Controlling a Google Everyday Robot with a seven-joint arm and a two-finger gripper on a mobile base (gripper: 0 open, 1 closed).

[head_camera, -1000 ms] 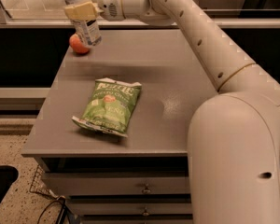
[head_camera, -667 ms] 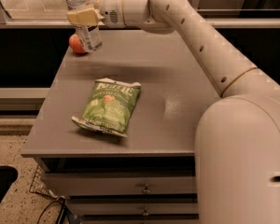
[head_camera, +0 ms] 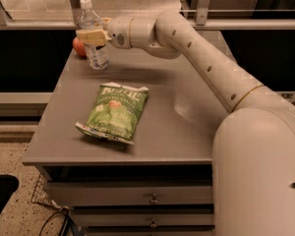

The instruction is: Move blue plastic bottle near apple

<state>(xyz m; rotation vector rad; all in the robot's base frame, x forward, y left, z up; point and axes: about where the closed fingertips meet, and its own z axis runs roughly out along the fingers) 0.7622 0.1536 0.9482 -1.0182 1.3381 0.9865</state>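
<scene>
The blue plastic bottle (head_camera: 93, 36), clear with a white cap and a blue-and-white label, stands upright at the far left of the grey table (head_camera: 187, 107). My gripper (head_camera: 92, 36) is around its middle, with pale fingers (head_camera: 87, 37) against the bottle. The red apple (head_camera: 78, 46) sits just behind and to the left of the bottle, partly hidden by it, near the table's far left corner.
A green chip bag (head_camera: 115, 112) lies flat near the table's middle left. My white arm (head_camera: 211, 63) stretches across from the right. Drawers (head_camera: 152, 198) are under the table front. A glass rail (head_camera: 39, 14) runs along the back.
The bottle and my gripper have come down and slightly right, from above the apple to standing on the table beside it.
</scene>
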